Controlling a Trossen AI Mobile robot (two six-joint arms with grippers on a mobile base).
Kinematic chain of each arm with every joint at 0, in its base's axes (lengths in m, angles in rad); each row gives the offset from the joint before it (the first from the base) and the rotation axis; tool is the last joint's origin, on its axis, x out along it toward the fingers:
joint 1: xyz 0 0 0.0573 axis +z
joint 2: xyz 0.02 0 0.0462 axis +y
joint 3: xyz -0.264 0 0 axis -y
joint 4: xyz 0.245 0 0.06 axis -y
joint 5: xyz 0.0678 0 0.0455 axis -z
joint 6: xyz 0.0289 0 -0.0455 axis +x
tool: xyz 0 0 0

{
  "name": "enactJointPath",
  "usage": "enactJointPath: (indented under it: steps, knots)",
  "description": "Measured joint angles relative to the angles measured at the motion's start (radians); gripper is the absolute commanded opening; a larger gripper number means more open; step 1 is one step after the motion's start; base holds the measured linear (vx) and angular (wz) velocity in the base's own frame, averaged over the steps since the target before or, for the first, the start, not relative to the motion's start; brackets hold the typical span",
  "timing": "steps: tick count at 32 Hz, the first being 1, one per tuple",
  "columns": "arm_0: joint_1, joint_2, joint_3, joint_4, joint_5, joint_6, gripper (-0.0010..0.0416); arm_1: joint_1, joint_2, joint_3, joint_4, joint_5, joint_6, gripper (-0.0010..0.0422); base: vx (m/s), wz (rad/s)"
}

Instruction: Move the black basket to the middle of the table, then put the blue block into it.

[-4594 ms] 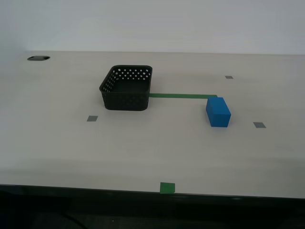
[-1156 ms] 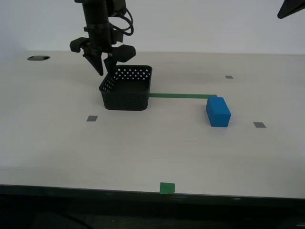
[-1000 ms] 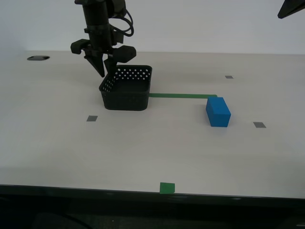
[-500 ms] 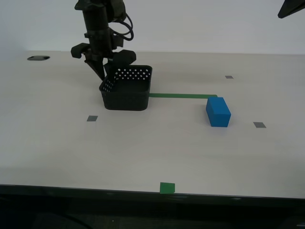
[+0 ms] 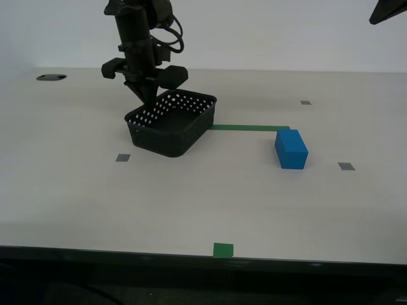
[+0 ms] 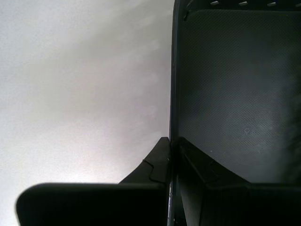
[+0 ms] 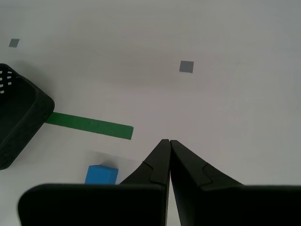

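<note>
Jaws of my second gripper (image 5: 147, 101): clamped on the wall of the black basket (image 5: 170, 123), one finger outside the wall, the other inside over the basket floor, as the second wrist view shows with the thin wall (image 6: 172, 94) running between the two fingers.

Basket: black, perforated, resting on the table (image 5: 203, 203), turned at an angle to the table's front edge, toward the exterior view's left of centre, its far corner beside the end of a green tape strip (image 5: 249, 128).

Jaws of my first gripper (image 7: 169, 142): fingertips pressed together, holding nothing, raised above bare tabletop. Its arm (image 5: 386, 10) shows only as a dark tip at the exterior view's upper right corner.

Blue block (image 5: 291, 149): on the table toward the exterior view's right, just in front of the strip's other end, well apart from the basket, touched by neither gripper.

Other marks: small grey squares (image 5: 123, 157) on the tabletop; green tape square (image 5: 222, 250) at the front edge; dark oval opening (image 5: 51, 77) at the far left of the exterior view.
</note>
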Motion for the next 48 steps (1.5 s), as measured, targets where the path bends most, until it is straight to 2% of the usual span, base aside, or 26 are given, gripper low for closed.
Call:
enactJointPath:
  steps: [6, 13, 16, 22, 25, 28, 30, 31, 32, 34, 38, 40, 48]
  knots:
    - [0.0, 0.0, 0.0, 0.0, 0.0, 0.0, 0.0002, -0.025, 0.0, 0.0, 0.035, -0.004, -0.01, -0.0002, 0.0, 0.0]
    - [0.001, 0.0, 0.0, 0.0, 0.0, 0.0, 0.0002, -0.106, 0.002, 0.03, 0.079, 0.001, -0.016, -0.0002, 0.0, 0.0]
    - [0.002, 0.0, 0.0, 0.0, 0.0, 0.0, 0.0002, -0.121, 0.002, 0.064, 0.089, 0.03, -0.025, -0.0002, 0.0, 0.0]
    - [0.006, 0.0, 0.0, -0.001, 0.0, 0.0, 0.0002, -0.13, 0.002, 0.106, 0.095, 0.031, -0.041, -0.0002, 0.0, 0.0]
    - [0.006, 0.0, 0.0, -0.001, 0.0, 0.0, 0.0002, -0.133, 0.002, 0.109, 0.108, 0.062, -0.048, -0.0002, 0.0, 0.0]
    - [0.007, 0.0, 0.0, -0.001, 0.0, 0.0, 0.0002, -0.14, 0.008, 0.113, 0.123, 0.064, -0.053, -0.0002, 0.0, 0.0]
    - [0.006, 0.0, 0.0, 0.0, 0.0, 0.0, 0.0002, -0.149, 0.067, 0.18, 0.079, 0.082, -0.056, -0.0002, 0.0, 0.0]
    - [0.007, 0.0, 0.0, 0.0, 0.0, 0.0, 0.0002, -0.159, 0.161, 0.304, -0.05, 0.069, -0.051, -0.0002, 0.0, 0.0]
    - [0.006, 0.0, 0.0, -0.002, 0.0, 0.0, 0.0002, -0.165, 0.212, 0.356, -0.063, 0.084, -0.043, -0.0002, 0.0, 0.0]
    - [0.007, 0.0, 0.0, -0.019, 0.0, 0.0, 0.0002, -0.174, 0.28, 0.486, -0.151, 0.054, -0.045, -0.0002, 0.0, 0.0]
    - [0.006, -0.001, 0.0, -0.056, 0.0, -0.001, 0.0002, -0.179, 0.355, 0.663, -0.168, 0.06, -0.047, -0.0002, 0.0, 0.0]
    - [0.007, -0.001, 0.0, -0.052, 0.0, -0.001, 0.0002, -0.179, 0.341, 0.671, -0.13, 0.06, -0.045, -0.0002, 0.0, 0.0]
    - [0.007, -0.001, 0.0, -0.031, 0.0, -0.001, 0.0002, -0.192, 0.359, 0.645, -0.133, 0.068, -0.049, -0.0001, 0.0, 0.0]
